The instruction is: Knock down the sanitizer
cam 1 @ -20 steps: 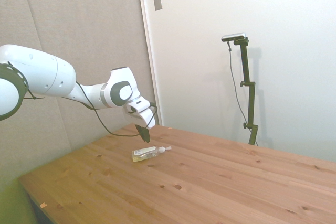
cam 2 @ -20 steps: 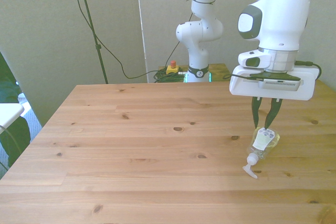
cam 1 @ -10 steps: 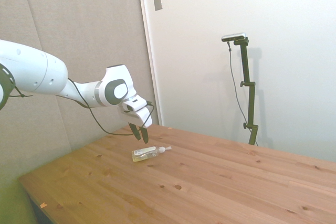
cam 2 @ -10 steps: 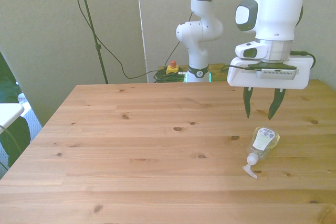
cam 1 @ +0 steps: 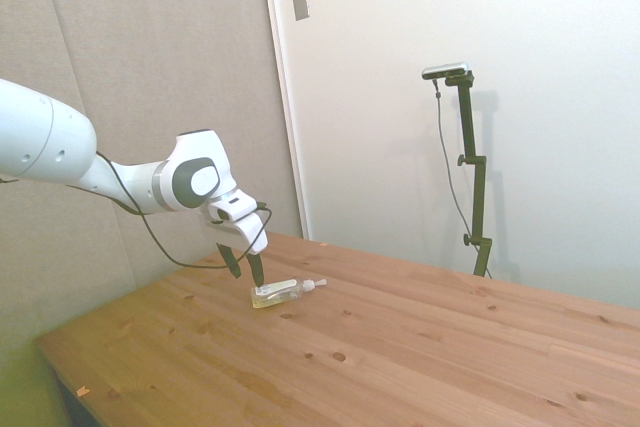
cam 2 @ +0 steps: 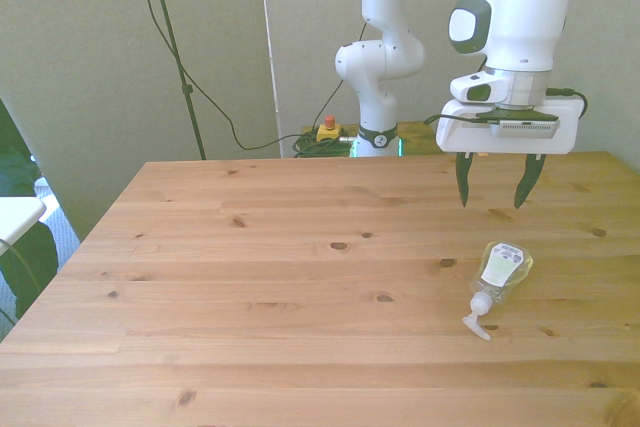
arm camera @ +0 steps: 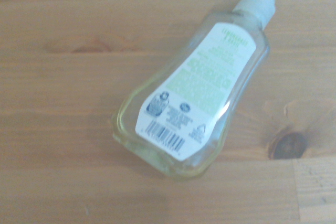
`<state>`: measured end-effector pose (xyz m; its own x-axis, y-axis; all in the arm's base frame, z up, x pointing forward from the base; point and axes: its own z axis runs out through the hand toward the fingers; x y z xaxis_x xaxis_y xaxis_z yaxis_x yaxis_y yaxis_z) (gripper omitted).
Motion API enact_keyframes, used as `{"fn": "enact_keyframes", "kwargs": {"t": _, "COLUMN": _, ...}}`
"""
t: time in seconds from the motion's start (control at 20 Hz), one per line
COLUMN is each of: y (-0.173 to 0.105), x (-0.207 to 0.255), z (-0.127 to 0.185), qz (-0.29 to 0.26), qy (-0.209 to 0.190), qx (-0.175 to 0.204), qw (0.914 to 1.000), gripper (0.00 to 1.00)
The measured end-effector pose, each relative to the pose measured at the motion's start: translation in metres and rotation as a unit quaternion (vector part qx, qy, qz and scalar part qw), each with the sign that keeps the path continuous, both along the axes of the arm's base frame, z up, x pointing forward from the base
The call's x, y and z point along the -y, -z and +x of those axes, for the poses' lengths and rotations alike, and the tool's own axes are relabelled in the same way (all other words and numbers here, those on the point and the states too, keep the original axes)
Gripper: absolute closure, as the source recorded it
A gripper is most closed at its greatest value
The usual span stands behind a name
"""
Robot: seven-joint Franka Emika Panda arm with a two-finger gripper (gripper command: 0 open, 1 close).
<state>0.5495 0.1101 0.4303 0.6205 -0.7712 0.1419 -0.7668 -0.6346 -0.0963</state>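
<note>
Side view: the sanitizer (cam 1: 282,292) lies flat on the table (cam 1: 420,357), its long axis running sideways, pump toward the picture's right. The gripper (cam 1: 245,269) hangs just beside its base, fingers spread, holding nothing

Front view: the bottle's pump points toward the camera

Wrist view: its label faces up

A clear plastic pump bottle (arm camera: 191,90) of yellowish liquid — white nozzle, pale green-printed label with black barcode — on the knotty honey-brown wooden table (cam 2: 250,297).
</note>
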Motion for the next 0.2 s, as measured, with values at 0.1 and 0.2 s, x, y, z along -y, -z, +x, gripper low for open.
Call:
{"fn": "enact_keyframes", "kwargs": {"t": 0.1, "y": 0.004, "x": -0.003, "z": -0.013, "qz": -0.001, "qy": -0.007, "qx": 0.0, "qw": 1.0, "gripper": 0.0}}
{"fn": "enact_keyframes", "kwargs": {"t": 0.2, "y": 0.007, "x": -0.005, "z": -0.026, "qz": -0.002, "qy": -0.013, "qx": 0.001, "qw": 0.9999, "gripper": 0.0}}
